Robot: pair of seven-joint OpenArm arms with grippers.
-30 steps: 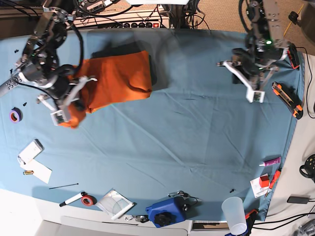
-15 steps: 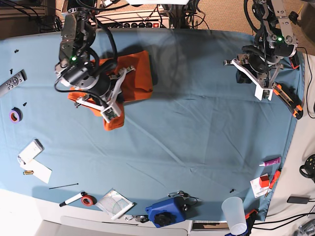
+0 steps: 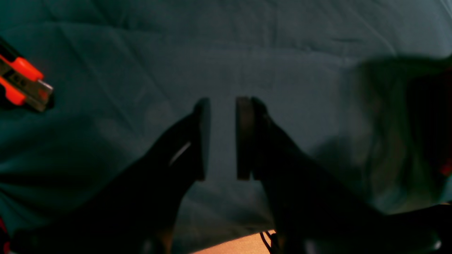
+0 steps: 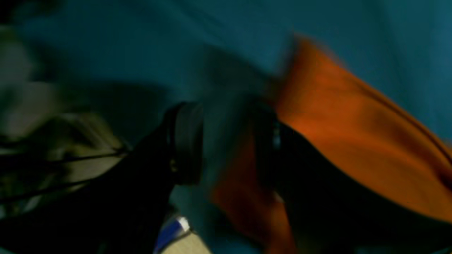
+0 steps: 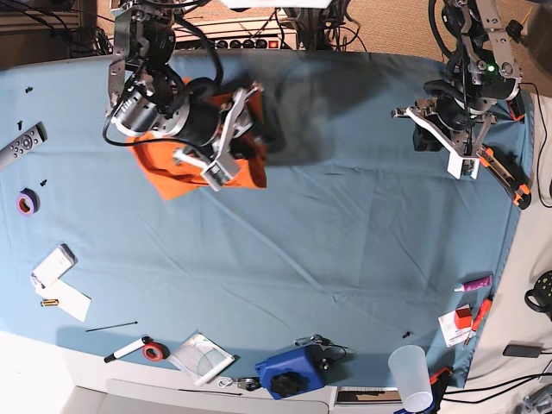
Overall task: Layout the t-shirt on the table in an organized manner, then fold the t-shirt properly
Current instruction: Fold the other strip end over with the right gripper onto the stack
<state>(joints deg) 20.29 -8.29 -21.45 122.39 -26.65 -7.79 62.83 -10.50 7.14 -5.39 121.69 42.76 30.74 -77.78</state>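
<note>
The orange t-shirt (image 5: 159, 168) lies bunched at the back left of the teal-covered table (image 5: 345, 250). My right gripper (image 5: 216, 175) hangs over the shirt's right side. In the blurred right wrist view its jaws (image 4: 226, 141) stand apart, with orange fabric (image 4: 353, 134) beside and behind the right finger; I see nothing clamped between them. My left gripper (image 5: 461, 166) is far off at the back right. In the left wrist view it (image 3: 222, 102) is slightly open and empty over bare cloth (image 3: 141, 53). The neck label is hidden.
An orange box cutter (image 5: 504, 172) lies just right of the left gripper and shows in its wrist view (image 3: 21, 81). A remote (image 5: 21, 142) and a purple tape roll (image 5: 28, 203) lie at the left edge. A white cup (image 5: 411, 373), a blue device (image 5: 289, 371) and pens line the front.
My right arm swung from the shirt's left front corner toward the back right, across the shirt, and the shirt bunched under it. The left arm shifted slightly right and then held still.
</note>
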